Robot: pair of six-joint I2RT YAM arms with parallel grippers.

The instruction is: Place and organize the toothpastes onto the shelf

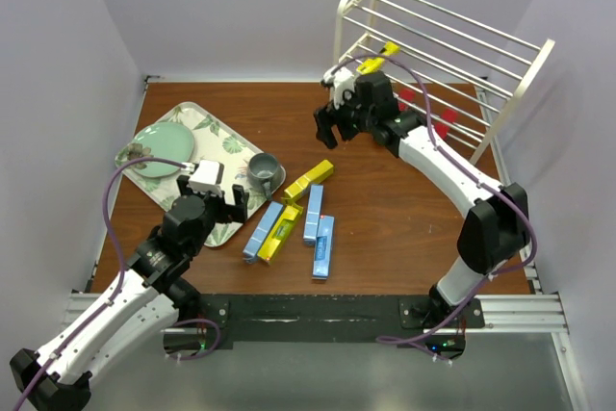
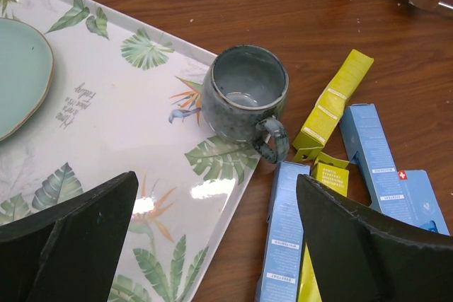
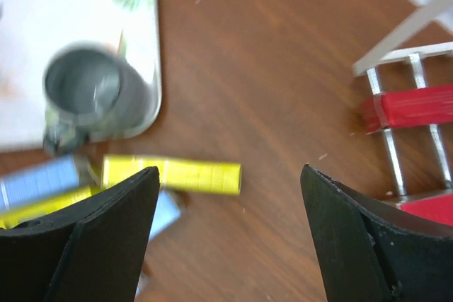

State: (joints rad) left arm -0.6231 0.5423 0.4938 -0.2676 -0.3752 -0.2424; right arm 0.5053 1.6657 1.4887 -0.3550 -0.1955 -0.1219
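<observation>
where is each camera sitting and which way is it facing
top external: high behind the robot, looking down on table, shelf; left arm, right arm show
left wrist: on left arm, looks down at mug, blue toothpastes; left claw frames it
right wrist: on right arm, looks down at yellow toothpaste; right claw frames it
shared: all see the mug
</observation>
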